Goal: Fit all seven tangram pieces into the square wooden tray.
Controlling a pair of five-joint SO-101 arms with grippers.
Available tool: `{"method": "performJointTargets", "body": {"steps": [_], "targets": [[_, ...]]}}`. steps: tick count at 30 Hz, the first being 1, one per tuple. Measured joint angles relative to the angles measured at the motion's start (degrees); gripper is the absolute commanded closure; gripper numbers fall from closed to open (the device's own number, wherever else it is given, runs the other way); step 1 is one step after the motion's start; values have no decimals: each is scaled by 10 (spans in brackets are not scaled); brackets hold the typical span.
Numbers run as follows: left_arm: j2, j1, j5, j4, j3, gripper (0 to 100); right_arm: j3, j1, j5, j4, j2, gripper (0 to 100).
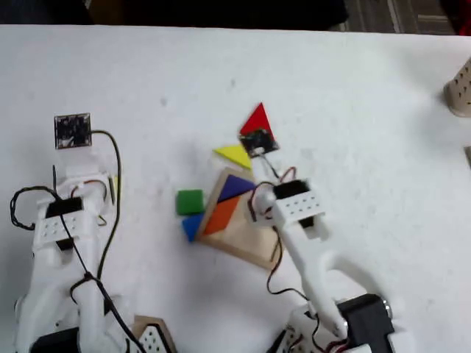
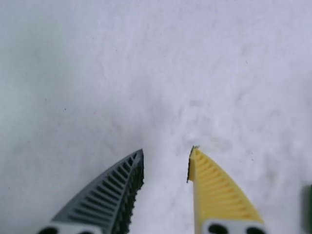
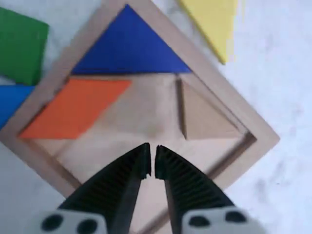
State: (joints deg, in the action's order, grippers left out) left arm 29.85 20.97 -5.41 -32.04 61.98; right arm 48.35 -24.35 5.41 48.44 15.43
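Observation:
The square wooden tray (image 1: pixel 246 239) lies turned like a diamond under my right arm. Inside the tray (image 3: pixel 228 97) sit a dark blue triangle (image 3: pixel 129 48), an orange parallelogram (image 3: pixel 75 107) and a plain wood-coloured triangle (image 3: pixel 204 117). My right gripper (image 3: pixel 152 158) hovers shut over the tray's bare floor, holding nothing. Beside the tray lie a green square (image 1: pixel 190 201), a blue piece (image 1: pixel 193 226), a yellow triangle (image 1: pixel 234 154) and a red triangle (image 1: pixel 257 119). My left gripper (image 2: pixel 165 156) is open over bare white table at the far left.
A beige perforated object (image 1: pixel 460 92) stands at the right edge. A small wooden piece (image 1: pixel 151 331) lies near the left arm's base. Black cables run along both arms. White table stretches wide behind and to the right of the tray.

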Motion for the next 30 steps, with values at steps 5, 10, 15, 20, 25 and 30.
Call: {"method": "performJointTargets", "body": {"steps": [5,10,15,20,25,30], "targets": [[0,0,0,0,0,819,0,2,-5,-76,-61,970],[0,0,0,0,0,819,-23,49,-6,-87,-80,969],[0,0,0,0,0,819,-29,63,-6,-83,-80,968],[0,0,0,0,0,819,-31,62,-6,-57,-76,967],[0,0,0,0,0,819,-31,31,-6,-9,-24,965],[0,0,0,0,0,819,-31,-24,-8,24,14,885]]}}
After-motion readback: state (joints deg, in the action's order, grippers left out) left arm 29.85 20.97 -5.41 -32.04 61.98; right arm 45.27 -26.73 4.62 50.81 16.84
